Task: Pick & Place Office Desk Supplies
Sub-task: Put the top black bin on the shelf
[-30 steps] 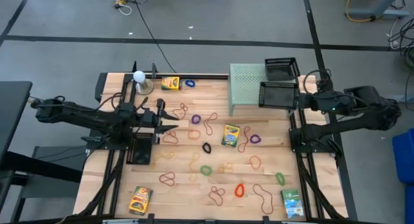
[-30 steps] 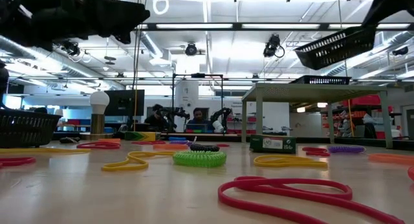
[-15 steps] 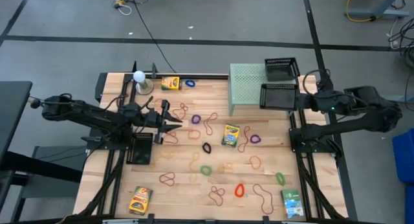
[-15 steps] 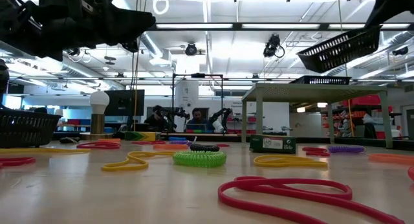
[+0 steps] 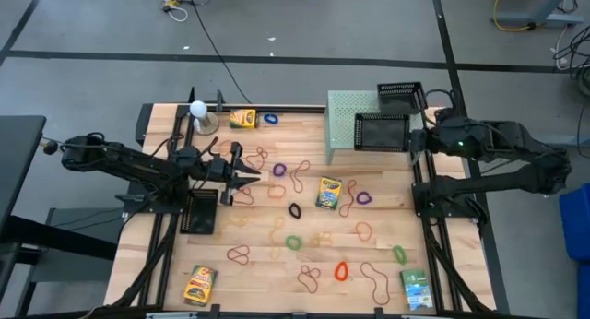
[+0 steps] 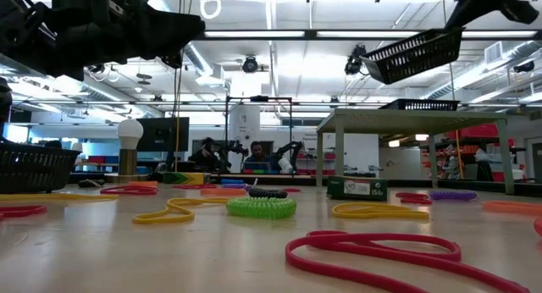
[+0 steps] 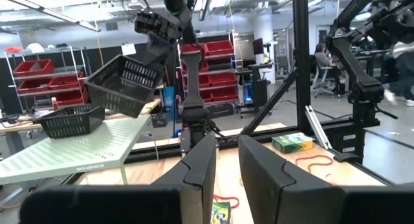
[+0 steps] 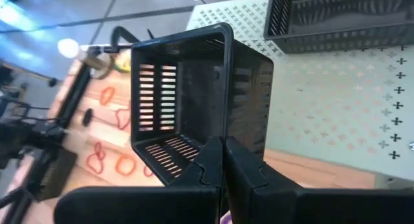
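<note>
Viewed left to right across the wooden surface (image 5: 387, 213). At 9 o'clock: left pincer (image 5: 241, 171) raised above the boards, fingers (image 7: 202, 160) slightly apart, nothing between them; black mesh basket (image 5: 200, 212) resting just below it. At 11 o'clock: white ball on stand (image 5: 197, 110), crayon box (image 5: 242, 118) beside it. Centre: rubber-band loops (image 5: 293, 242) in red, orange, purple, green and black scattered flat; second crayon box (image 5: 328, 192) among them, label lettering too small to read. At 7 o'clock: third crayon box (image 5: 200, 282). At 5 o'clock: green box (image 5: 416, 289). At 1 o'clock: pale green perforated shelf (image 5: 346, 116); right pincer (image 8: 223, 160) clamped on the wall of a black basket (image 5: 381, 132), held tilted above the shelf; another basket (image 5: 400, 98) standing on it.
</note>
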